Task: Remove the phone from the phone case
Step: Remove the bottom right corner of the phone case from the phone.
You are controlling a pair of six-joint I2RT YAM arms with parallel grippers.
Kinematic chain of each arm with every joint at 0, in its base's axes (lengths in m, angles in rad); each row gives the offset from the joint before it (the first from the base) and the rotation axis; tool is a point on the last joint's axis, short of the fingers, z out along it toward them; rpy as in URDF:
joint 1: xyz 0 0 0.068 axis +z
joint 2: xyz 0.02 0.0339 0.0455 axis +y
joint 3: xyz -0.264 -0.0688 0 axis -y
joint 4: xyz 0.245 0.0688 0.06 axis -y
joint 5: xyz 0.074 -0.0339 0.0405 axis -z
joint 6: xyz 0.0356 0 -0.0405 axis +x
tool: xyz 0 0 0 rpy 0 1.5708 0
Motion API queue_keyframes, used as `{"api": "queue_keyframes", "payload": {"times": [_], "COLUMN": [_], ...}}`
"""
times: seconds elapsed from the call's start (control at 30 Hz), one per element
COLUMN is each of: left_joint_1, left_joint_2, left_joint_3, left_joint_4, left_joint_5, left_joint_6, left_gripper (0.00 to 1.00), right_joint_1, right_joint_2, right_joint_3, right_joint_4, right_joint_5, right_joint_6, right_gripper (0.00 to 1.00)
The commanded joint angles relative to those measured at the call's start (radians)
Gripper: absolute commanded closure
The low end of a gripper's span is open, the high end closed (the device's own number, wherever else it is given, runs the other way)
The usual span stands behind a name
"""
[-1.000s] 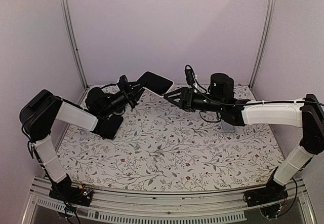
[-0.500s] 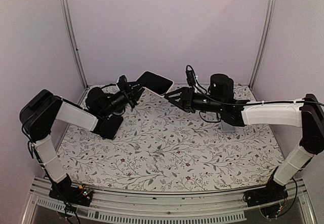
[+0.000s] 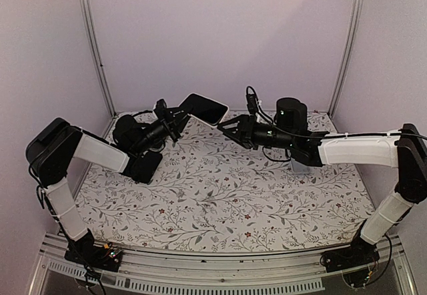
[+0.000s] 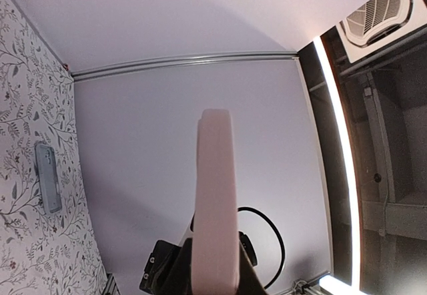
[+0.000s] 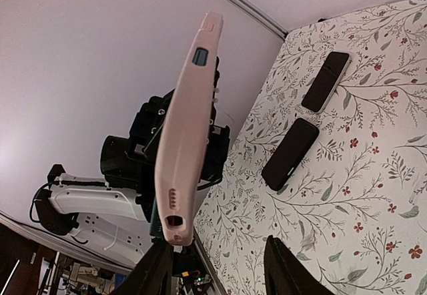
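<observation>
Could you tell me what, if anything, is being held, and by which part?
The left gripper clamps the pink-cased phone by one edge in its jaws; the right gripper is open, holding nothing.

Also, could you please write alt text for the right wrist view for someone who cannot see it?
A pink phone case stands edge-on in mid-air, the left arm behind it. The right gripper shows at the bottom edge, open and empty. To the right, two dark phone-shaped items lie flat on the floral table.
</observation>
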Motion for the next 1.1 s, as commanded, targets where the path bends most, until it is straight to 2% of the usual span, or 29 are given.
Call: {"api": "queue_keyframes", "payload": {"times": [0.0, 0.73, 1.07], "left_joint_1": [-0.009, -0.019, -0.031], "left_joint_2": [-0.061, -0.062, -0.056], "left_joint_3": [0.017, 0.058, 0.066], "left_joint_4": [0.189, 0.211, 0.206], "left_joint_5": [0.021, 0.056, 0.069], "left_joint_6": [-0.028, 0.010, 0.020], "left_gripper": [1.00, 1.00, 1.00], "right_joint_1": [-0.029, -0.035, -0.038], "right_joint_2": [0.027, 0.054, 0.081], "right_joint_3": [0.014, 0.028, 0.088], "right_joint_4": [-0.104, -0.138, -0.130], "right_joint_5": [0.093, 0.168, 0.161], "right_joint_6": [0.020, 0.041, 0.038], "right_gripper": [0.52, 0.52, 0.54]}}
